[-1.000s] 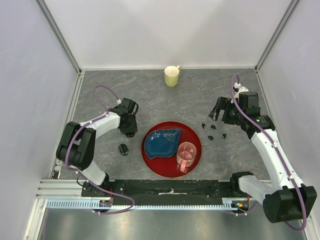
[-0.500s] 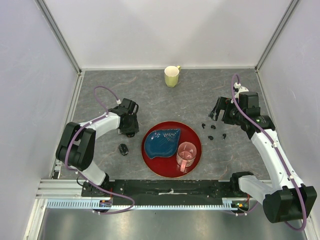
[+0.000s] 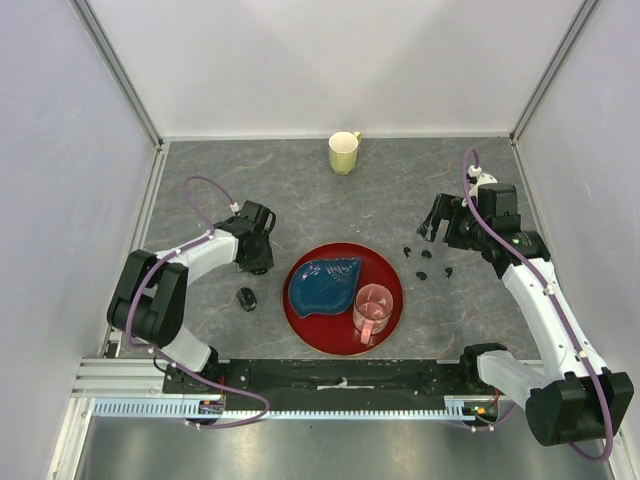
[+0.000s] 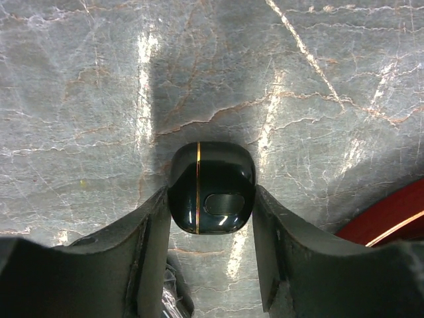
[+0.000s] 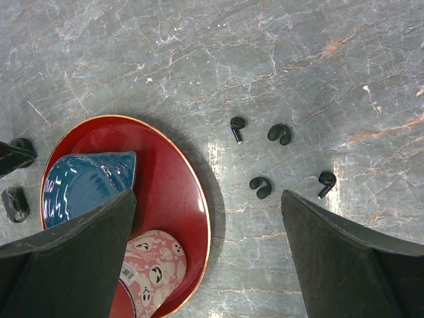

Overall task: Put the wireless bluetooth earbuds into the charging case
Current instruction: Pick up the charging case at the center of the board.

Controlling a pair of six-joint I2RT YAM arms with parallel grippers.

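A glossy black charging case (image 4: pixel 212 189) with a thin gold seam lies closed on the grey table. My left gripper (image 4: pixel 212 215) is shut on it, one finger pressed to each side; from above that gripper (image 3: pixel 258 260) hides it. A second black case (image 3: pixel 246 298) lies just nearer, apart from the fingers. Several tiny black wireless bluetooth earbuds (image 5: pixel 236 126) (image 5: pixel 279 134) (image 5: pixel 260 187) (image 5: pixel 326 180) lie loose on the table right of the tray. My right gripper (image 5: pixel 207 199) hangs wide open above them with nothing between its fingers, near them from above too (image 3: pixel 432 228).
A red round tray (image 3: pixel 392 290) in the middle holds a blue leaf-shaped dish (image 3: pixel 325 280) and a pink patterned cup (image 3: pixel 373 308). A yellow mug (image 3: pixel 344 152) stands at the back. Pale walls enclose the table on three sides.
The left arm's elbow and cable have shifted a little while its gripper stays at the case. The right arm has not moved.
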